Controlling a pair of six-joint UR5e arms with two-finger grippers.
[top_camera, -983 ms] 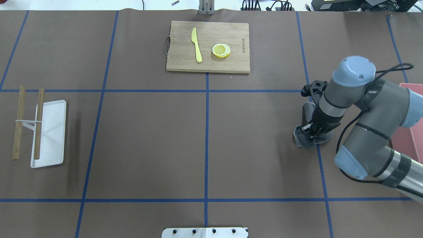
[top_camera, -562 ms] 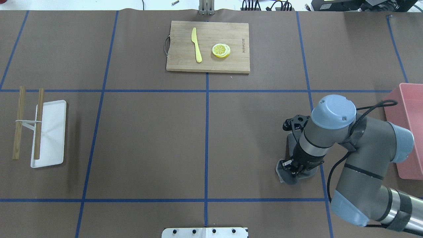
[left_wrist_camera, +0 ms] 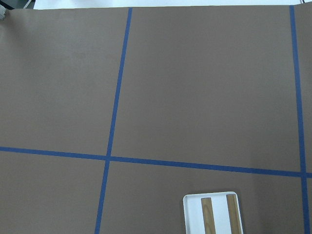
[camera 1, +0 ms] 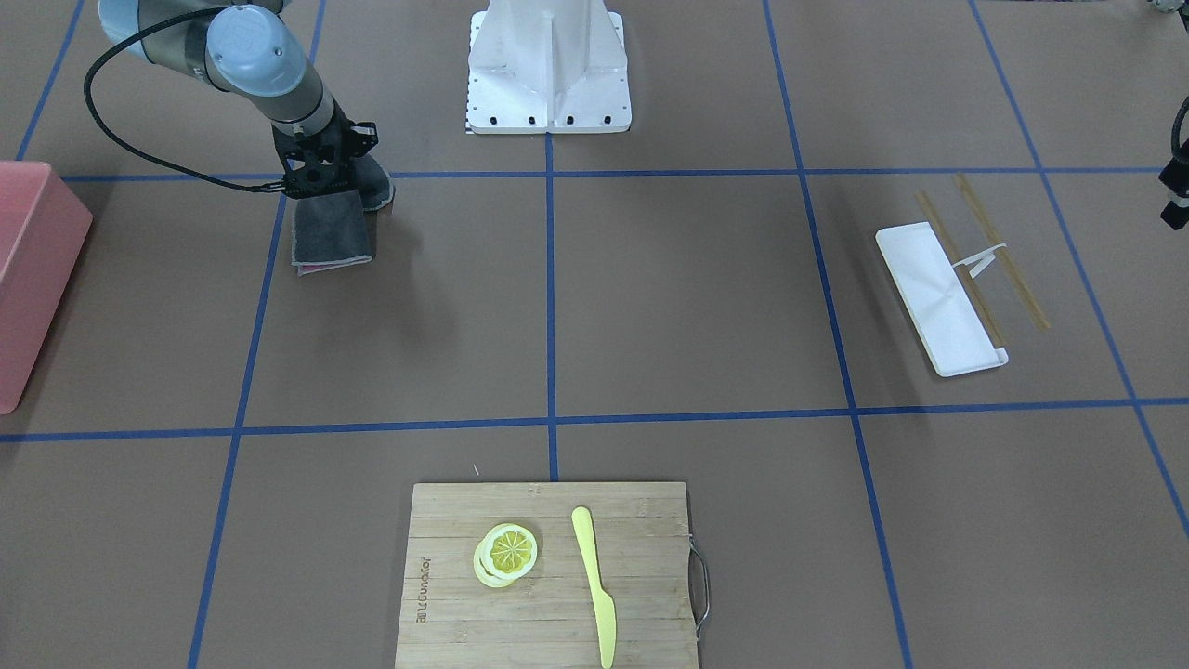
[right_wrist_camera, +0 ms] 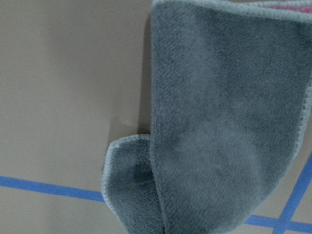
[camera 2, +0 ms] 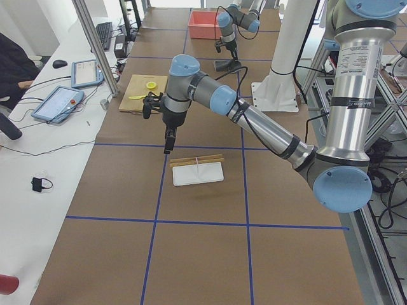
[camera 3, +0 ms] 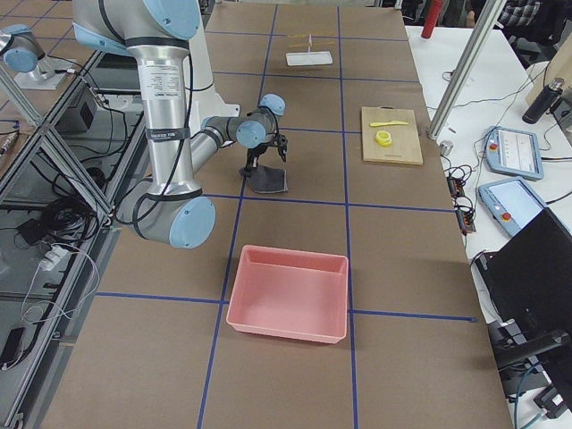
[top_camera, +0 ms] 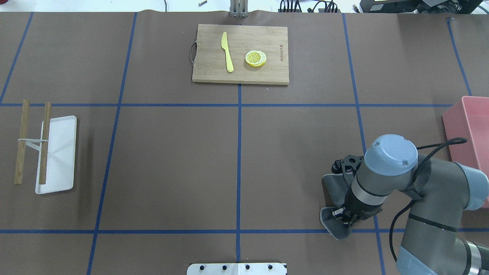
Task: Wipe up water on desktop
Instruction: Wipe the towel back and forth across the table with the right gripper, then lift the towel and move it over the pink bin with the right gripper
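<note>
One pass ending: we are dragging the cloth (top_camera: 331, 188), pinched in the right gripper (top_camera: 340, 215), down the desktop (top_camera: 172, 152) toward the base (top_camera: 237, 269).

Bare desktop (top_camera: 172, 164) lies between cutting board (top_camera: 267, 38), white tray (top_camera: 63, 152), pink bin (top_camera: 471, 122) and gray cloth (top_camera: 334, 189).

**A:** How's your lighting looking?

**B:** You've got bright, even light from above. The desktop (top_camera: 172, 164) reads flat and matte, and your shadows are soft. There's a faint smear just right of the white tray (top_camera: 61, 160), and another pooled beside the cloth (camera 1: 333, 237) in the front view. The strip past the desktop's far edge blows out white overhead. Your right wrist view is soft up close, cloth fibres fuzzy.
</note>
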